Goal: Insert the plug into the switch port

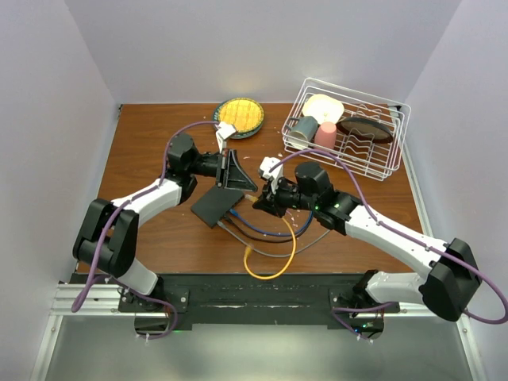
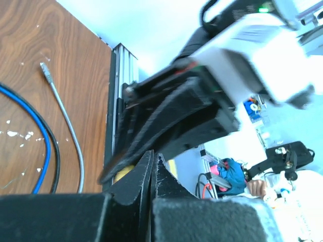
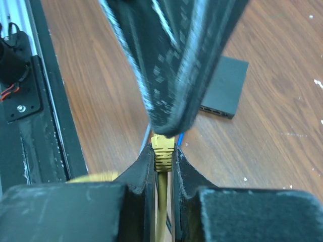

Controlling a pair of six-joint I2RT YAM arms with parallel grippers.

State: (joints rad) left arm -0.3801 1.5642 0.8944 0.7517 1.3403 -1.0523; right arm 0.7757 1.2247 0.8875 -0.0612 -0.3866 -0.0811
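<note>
Your only container is the white wire rack (image 1: pixel 397 151) at the table's far right corner. It holds a cream dish (image 1: pixel 324 107) stood on edge, a pink cup (image 1: pixel 325 133), a grey cup (image 1: pixel 303 127) lying on its side and a dark plate (image 1: pixel 365 129). Just left of it, at the middle of the far edge, lies a round yellow plate (image 1: pixel 240 117) with a green rim. Near the table's centre you have the flat black box (image 1: pixel 216 205); its row of sockets, the switch port (image 3: pixel 214 108) among them, runs along the long edge that faces your right claw (image 3: pixel 163 151). That claw is clamped narrow on the yellow plug (image 3: pixel 163 143), held near the box but clear of the sockets, and the yellow cable (image 1: pixel 274 258) loops back toward the near edge. Your left claw (image 2: pixel 153 156) hangs over the box's far end with its fingers pressed together and nothing between them. A blue cable (image 2: pixel 45 151), a black one and a grey cable (image 2: pixel 65 116) trail over the brown wooden table (image 1: pixel 159 135). Pale walls close in three sides.
</note>
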